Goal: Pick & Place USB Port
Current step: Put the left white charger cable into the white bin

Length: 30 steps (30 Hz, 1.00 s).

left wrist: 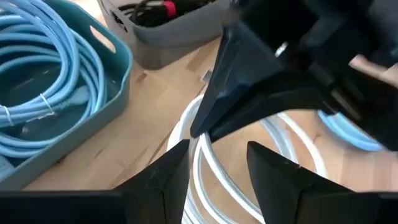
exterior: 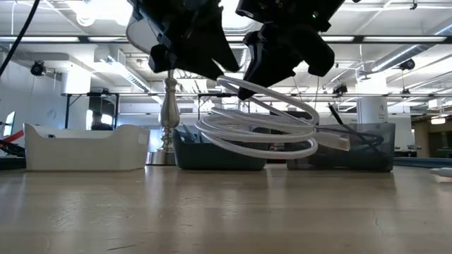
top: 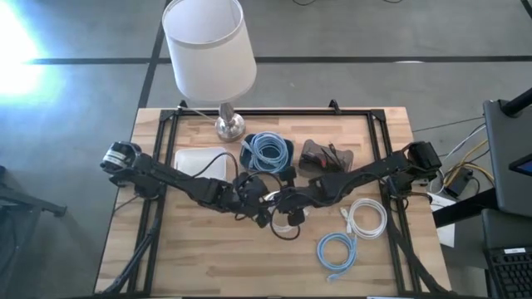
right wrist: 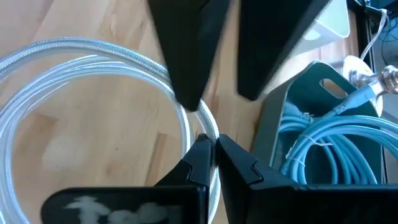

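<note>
We see a blue cable (top: 268,150) curled in the teal bin (top: 246,155), at 12 o'clock from both grippers. The right gripper (right wrist: 214,144) pinches the white cable (exterior: 263,130); the left gripper (left wrist: 214,165) is spread apart around it. The white tray (top: 202,161) sits at 9 o'clock from the bin.

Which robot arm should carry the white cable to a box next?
The left arm, probably, taking it over from the right. The right arm's fingers are already pinched on the white cable, holding it off the table. The left gripper is open around the coil, not gripping.

I'm seeing the white braided cable coil (top: 287,218) hanging mid-table between both grippers, with the teal bin of blue cable (top: 268,153) sitting toward the far edge between the white tray (top: 202,163) and grey bin (top: 326,158).
</note>
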Tool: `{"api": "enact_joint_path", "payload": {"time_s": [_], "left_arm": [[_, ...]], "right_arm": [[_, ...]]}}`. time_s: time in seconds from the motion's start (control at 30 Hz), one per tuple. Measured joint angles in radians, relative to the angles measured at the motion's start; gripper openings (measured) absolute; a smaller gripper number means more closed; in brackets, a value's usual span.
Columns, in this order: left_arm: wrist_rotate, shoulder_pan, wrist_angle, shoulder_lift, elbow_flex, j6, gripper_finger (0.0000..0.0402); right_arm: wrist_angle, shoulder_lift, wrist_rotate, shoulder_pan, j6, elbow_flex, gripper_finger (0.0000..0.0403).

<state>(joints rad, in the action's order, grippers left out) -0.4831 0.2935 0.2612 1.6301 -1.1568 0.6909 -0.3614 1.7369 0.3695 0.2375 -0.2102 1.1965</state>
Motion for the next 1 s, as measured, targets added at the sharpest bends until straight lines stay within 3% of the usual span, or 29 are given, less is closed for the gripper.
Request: {"api": "enact_joint_path", "payload": {"time_s": [0.4, 0.53, 0.73, 1.0], "left_arm": [[-0.011, 0.000, 0.009, 0.078, 0.001, -0.003, 0.0161], [-0.020, -0.001, 0.009, 0.077, 0.001, -0.056, 0.0125], [-0.023, -0.004, 0.026, 0.077, 0.002, -0.083, 0.0022], [-0.023, -0.004, 0.048, 0.076, 0.002, -0.085, 0.0031]], "right_arm": [[0.002, 0.000, 0.000, 0.000, 0.009, -0.006, 0.0013], [0.003, 0.000, 0.000, 0.000, 0.042, -0.008, 0.0013], [0.005, -0.001, 0.003, 0.000, 0.047, -0.012, 0.0013], [0.001, -0.001, -0.003, 0.000, 0.045, -0.012, 0.0070]]}}
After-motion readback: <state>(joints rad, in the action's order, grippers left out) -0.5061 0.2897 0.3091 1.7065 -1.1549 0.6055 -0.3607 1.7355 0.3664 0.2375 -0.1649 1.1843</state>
